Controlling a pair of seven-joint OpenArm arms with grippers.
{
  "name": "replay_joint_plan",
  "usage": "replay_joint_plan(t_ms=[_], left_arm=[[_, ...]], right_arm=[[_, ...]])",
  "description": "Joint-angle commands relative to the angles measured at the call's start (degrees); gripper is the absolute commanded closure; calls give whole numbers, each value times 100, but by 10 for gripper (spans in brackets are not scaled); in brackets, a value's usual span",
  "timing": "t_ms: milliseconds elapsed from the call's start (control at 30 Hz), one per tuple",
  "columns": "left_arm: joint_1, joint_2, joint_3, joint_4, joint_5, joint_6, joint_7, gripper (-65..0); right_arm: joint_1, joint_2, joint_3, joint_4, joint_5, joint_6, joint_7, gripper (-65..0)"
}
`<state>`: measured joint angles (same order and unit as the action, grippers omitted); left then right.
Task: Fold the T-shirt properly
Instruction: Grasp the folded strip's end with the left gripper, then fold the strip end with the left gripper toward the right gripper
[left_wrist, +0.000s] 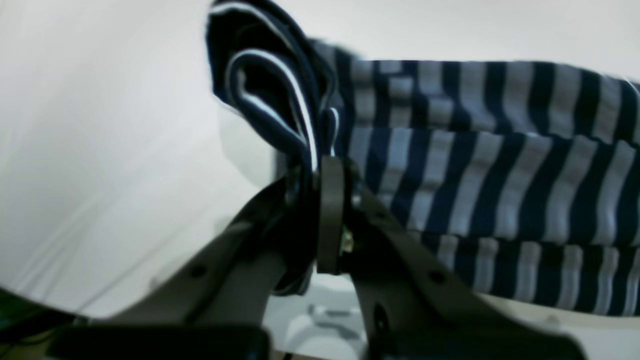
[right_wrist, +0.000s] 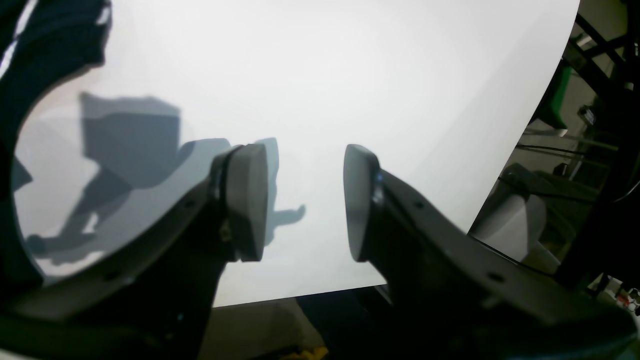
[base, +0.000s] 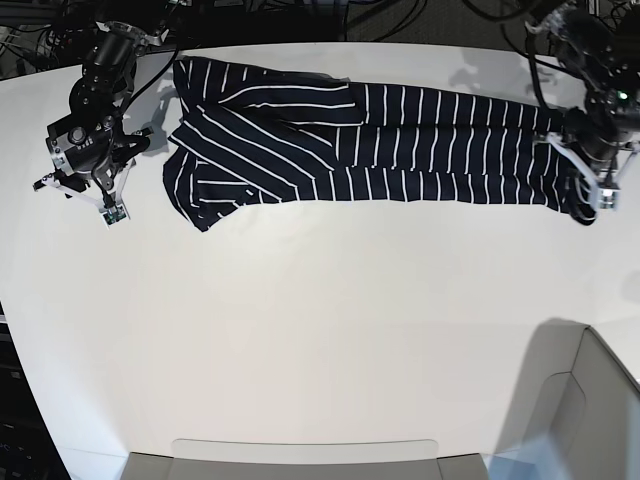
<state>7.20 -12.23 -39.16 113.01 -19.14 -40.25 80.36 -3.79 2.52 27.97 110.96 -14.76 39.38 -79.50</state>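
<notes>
Striped T-shirt (base: 380, 140) stretched across desk (base: 320, 330) at 12 o'clock, left claw (left_wrist: 320, 170) pinching its 3 o'clock end, right claw (right_wrist: 305, 200) parted, empty, at 9 o'clock.

One striped T-shirt (base: 370, 140) on one white table (base: 300, 330), two grippers: the left gripper (base: 590, 195) and the right gripper (base: 108, 205). One grey bin (base: 560, 420) near right.

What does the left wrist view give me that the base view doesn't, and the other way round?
Only the left wrist view shows the grasp up close: the left gripper shut on a bunched edge of the T-shirt. Only the base view shows the whole shirt folded into a long band across the white table, and the right gripper apart from the fabric. Both show the striped shirt, the table and the left gripper at the shirt's end.
</notes>
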Motion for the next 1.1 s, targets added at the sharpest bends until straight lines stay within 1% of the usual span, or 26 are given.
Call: replay_joint_plan(t_ms=[0,100,267,433,533,700,900,1000,1067], left_arm=[[5,5,43,220,-7,25,-36,0],[23,225,228,308,-16,25,-36,0],[207,498,966,316,-16,25,-36,0],[286,840,1432,325,-16,25,-36,0],[471,972,1678,343,-16,25,-36,0],[515,1166,2039,352,-16,25,-36,0],[515,1447,2223,352,-16,25,-36,0],[515,1597,2513,352,-16,25,-36,0],[524,1605,2733,352,-16,25,-36,0]], right_arm=[[85,51,3,91,-5,62,8,-253],[85,51,3,91,-5,62,8,-253],[85,51,3,82,-5,62,8,-253],[85,51,3,82,-5,62,8,-253],[85,51,3,82,-5,62,8,-253],[76,42,3,82,4,62,8,-253],[76,42,-5,74,13,62,8,-253],[67,42,-5,74,13,62,8,-253],[58,42,-5,74,13,62,8,-253]])
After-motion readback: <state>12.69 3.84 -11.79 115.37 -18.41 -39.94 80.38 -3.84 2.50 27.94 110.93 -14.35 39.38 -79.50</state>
